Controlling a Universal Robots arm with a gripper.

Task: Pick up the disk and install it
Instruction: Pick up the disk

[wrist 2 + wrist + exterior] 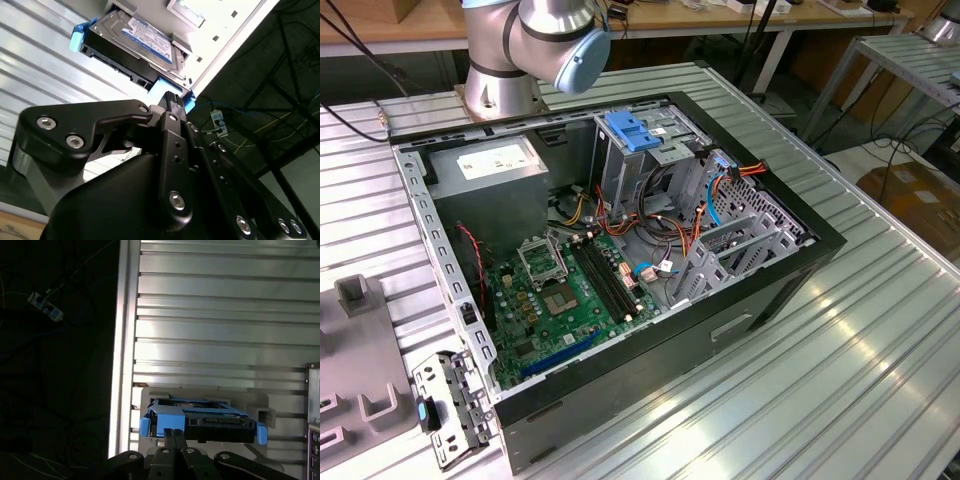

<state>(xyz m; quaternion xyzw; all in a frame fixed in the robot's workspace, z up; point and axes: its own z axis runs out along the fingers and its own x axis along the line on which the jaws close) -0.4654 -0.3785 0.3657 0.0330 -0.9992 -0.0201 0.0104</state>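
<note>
One disk [215,421] lies just ahead of your gripper [174,431], straight off its tips, seated in one light-grey cradle [261,405] on the ribbed metal table [215,315]. The gripper's fingers [168,436] stand drawn together, their tips near one end of the disk's blue front rail [167,421]. You cannot tell whether they touch it.

In the first wrist view you get the disk's dark connector edge and the rail's two blue ends, one to each side of the gripper. In the second wrist view you get the disk's top face instead, with one white label [149,36] carrying a blue band, just beyond the fingertips.

The exterior view gives you the arm [550,40] behind one open computer case [800,250], holding one grey power-supply box [485,165], one light-blue latch plate [638,132] and one green motherboard [565,295].
</note>
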